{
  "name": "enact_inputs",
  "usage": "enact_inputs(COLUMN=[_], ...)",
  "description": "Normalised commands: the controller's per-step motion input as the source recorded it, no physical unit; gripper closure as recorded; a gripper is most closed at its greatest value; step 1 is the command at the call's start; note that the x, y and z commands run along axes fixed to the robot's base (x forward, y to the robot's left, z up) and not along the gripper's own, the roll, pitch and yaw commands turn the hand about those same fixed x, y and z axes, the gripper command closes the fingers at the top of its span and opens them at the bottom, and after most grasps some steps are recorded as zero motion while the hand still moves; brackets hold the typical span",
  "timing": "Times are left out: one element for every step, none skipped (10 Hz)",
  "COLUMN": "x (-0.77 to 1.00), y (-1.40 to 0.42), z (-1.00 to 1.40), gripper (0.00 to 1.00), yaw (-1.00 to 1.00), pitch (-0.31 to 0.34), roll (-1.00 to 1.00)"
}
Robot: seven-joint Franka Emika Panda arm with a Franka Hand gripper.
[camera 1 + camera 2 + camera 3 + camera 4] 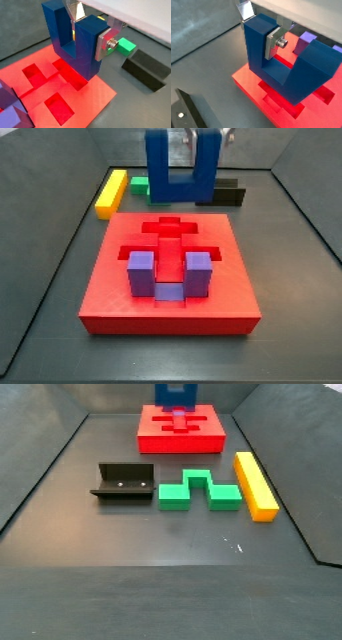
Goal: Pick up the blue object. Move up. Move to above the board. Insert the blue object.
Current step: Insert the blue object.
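The blue object (72, 47) is a dark blue U-shaped block, prongs up. My gripper (87, 34) is shut on one of its prongs; a silver finger plate (103, 44) presses the prong's outer face. It shows the same way in a wrist view (278, 60), with the gripper (259, 31) on one prong. The block hangs just above the red board (100, 95), over its recesses. In a side view the blue object (179, 173) and gripper (207, 148) hang over the board's (120, 293) far end, beyond the cross-shaped recess (167, 228).
A purple U-shaped block (167, 273) sits in the board's near recess. Behind the board lie a yellow bar (111, 193), a green block (140, 186) and the dark fixture (230, 195). In a side view the fixture (123, 484), green block (201, 490) and yellow bar (254, 484) lie before the board (201, 442).
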Motion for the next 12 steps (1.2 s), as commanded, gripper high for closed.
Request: enact_inputs(x=[0.00,0.02,0.26,0.34,0.26,0.23,0.12,0.03,-0.02,-0.22,-0.27,-0.26], y=[0.00,-0.03,-0.13,-0.09,-0.05,-0.01,0.00,0.00,0.00,0.00,0.00,0.00], z=[-0.34,-0.31,-0.31,-0.26,-0.26,-0.23,-0.15,-0.09,-0.11,-0.12,-0.15,-0.13], gripper=[1.00,1.00,1.00,1.00,1.00,1.00,1.00,1.00,1.00,1.00,1.00,1.00], yaw=[0.00,-0.01,-0.15,-0.23,-0.18,-0.15,-0.10,-0.04,0.00,0.03,0.07,0.05], pitch=[0.000,-0.030,-0.097,-0.101,-0.080,-0.063,-0.034,-0.010,-0.011,-0.066,-0.081,-0.076], roll=[-0.08,-0.03,0.04,0.10,0.07,0.08,0.15,0.10,0.00,0.00,0.00,0.00])
